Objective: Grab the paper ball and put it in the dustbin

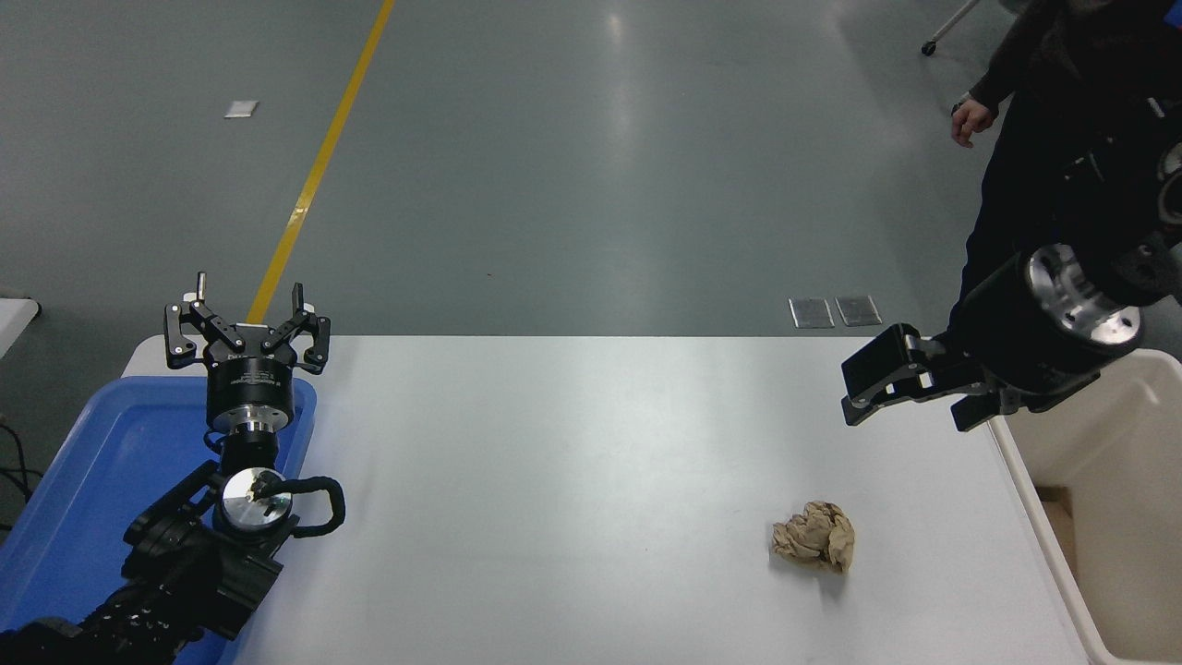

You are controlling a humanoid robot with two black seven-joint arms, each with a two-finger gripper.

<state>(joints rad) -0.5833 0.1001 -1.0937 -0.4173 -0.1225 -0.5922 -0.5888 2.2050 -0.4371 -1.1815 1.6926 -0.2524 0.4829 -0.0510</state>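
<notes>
Head view: we look down over the white table (572, 480), with grey floor beyond it.
Paper ball: the paper ball (814, 537) sits on the table toward the near right, a wrinkled tan wad, untouched and free on all sides.
Dustbin: the dustbin (1103, 517) stands off the table's right edge, cream walls open upward, just beside the ball's side of the table.
Right gripper: our right gripper (885, 386) hangs above the table's far right, well higher than the bin's rim, tilted down and to the left. It holds nothing. We see its fingers spread wide open, with a gap between them.
Left gripper: our left gripper (247, 326) is parked at the lower left over the blue tray (83, 480), fingers spread, empty.
Bystander: a person in dark clothes stands at the far right, one hand (971, 120) hanging well clear of the table.
Stage: we judge the pick not yet begun; the gripper is well apart from the ball.
Risk, nudge: the ball looks light, so we expect a finger landing off-centre could push it away rather than trap it.
Risk, grip: a pinch on a loose outer fold may slip during the carry.
Risk, rim: the wrist rides high above the bin's rim, well clear of it.
</notes>
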